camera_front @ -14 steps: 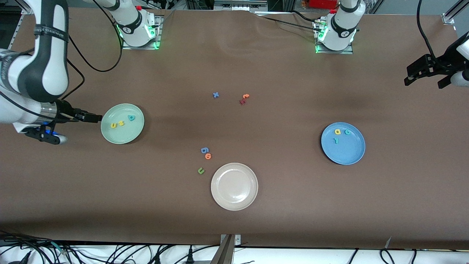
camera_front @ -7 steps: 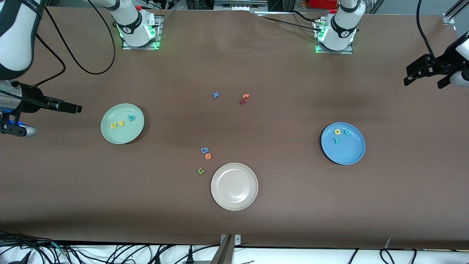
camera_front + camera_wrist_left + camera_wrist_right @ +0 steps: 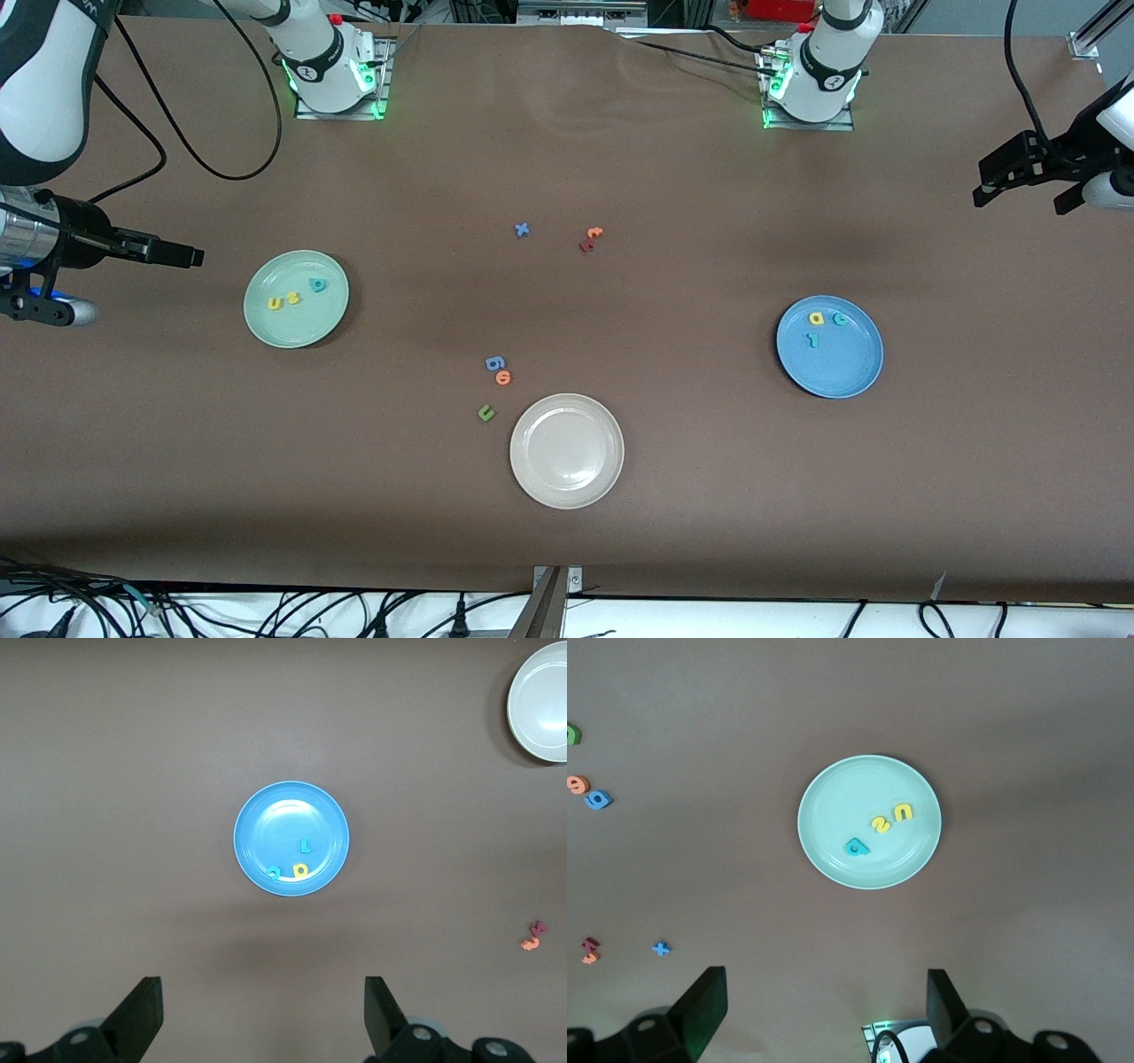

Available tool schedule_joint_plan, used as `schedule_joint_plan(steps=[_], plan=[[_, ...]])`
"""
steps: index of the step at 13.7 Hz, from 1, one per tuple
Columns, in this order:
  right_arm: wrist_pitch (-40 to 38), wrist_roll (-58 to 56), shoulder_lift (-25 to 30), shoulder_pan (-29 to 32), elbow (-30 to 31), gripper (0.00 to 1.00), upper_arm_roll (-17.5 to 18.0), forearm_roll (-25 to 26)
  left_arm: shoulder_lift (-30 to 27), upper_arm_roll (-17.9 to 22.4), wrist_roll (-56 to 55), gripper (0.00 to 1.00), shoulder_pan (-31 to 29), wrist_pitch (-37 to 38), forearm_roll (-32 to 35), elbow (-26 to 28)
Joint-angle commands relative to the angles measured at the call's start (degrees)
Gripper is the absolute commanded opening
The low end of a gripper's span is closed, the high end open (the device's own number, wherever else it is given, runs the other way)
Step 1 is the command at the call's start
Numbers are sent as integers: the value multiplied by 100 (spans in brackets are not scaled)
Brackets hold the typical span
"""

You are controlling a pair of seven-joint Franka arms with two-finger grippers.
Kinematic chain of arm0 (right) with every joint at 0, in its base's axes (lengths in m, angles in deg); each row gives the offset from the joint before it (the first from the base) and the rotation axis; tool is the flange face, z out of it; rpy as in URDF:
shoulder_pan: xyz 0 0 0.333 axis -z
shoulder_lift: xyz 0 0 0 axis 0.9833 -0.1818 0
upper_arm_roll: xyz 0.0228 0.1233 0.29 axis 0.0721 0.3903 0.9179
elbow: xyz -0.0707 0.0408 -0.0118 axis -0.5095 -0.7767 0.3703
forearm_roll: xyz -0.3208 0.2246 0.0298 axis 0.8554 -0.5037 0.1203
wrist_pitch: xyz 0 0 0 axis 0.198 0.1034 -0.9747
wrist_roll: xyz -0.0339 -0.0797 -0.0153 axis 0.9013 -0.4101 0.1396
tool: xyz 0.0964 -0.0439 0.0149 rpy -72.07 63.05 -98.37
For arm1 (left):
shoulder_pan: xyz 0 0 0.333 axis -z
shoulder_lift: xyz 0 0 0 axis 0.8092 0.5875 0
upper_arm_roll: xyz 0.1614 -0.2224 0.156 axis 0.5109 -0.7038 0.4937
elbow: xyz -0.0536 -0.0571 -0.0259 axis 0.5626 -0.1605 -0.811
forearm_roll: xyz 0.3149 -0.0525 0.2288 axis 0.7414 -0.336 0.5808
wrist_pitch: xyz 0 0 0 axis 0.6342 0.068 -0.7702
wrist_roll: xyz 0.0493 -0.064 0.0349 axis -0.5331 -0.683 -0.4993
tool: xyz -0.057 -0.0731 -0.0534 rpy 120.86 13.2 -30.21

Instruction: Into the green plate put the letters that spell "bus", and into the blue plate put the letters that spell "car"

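Three letters lie in the green plate [image 3: 296, 299], apparently three in the blue plate [image 3: 829, 346]. Both the right gripper [image 3: 824, 1010] and left gripper [image 3: 263, 1014] hang spread and empty; best just keep clear.

Bench [image 3: 673, 496] layout: the green plate [image 3: 266, 332], toward the right arm's end, holds the letters that spell "bus" [image 3: 295, 294]. The blue plate [image 3: 842, 368], toward the left arm's end, holds the letters that spell "car" [image 3: 824, 325]. Third plate [image 3: 567, 483] lies between them, nearer the front camera, with three loose letters [image 3: 496, 383] just beside it. Three more letters [image 3: 558, 235] lie mid-bench, farther from the camera.
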Motion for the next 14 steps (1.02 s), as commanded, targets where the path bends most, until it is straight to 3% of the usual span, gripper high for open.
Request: schedule_joint_plan(steps=[1, 2, 5, 6, 8, 9, 11, 14], plan=[[-173, -16, -35, 75, -146, 99, 48, 80, -45, 2, 117, 100, 42, 42, 144, 47], [-182, -25, -44, 293, -276, 99, 318, 89, -45, 2, 117, 100, 42, 42, 144, 38], [-410, -17, -9, 1495, -804, 99, 1810, 711, -45, 2, 117, 100, 33, 42, 144, 47], [-410, -8, 113, 1943, -831, 99, 2372, 939, -45, 2, 117, 100, 42, 42, 144, 38], [-358, 63, 490, 3050, -797, 99, 3821, 1484, -45, 2, 117, 100, 42, 42, 144, 47], [-288, 63, 614, 3360, -770, 99, 4307, 1800, -45, 2, 117, 100, 42, 42, 144, 38], [-121, 63, 851, 3529, -429, 99, 4601, 2048, -45, 2, 117, 100, 33, 42, 144, 38], [651, 54, 1536, 3740, 608, 99, 4864, 2154, -45, 2, 125, 100, 33, 42, 144, 38]])
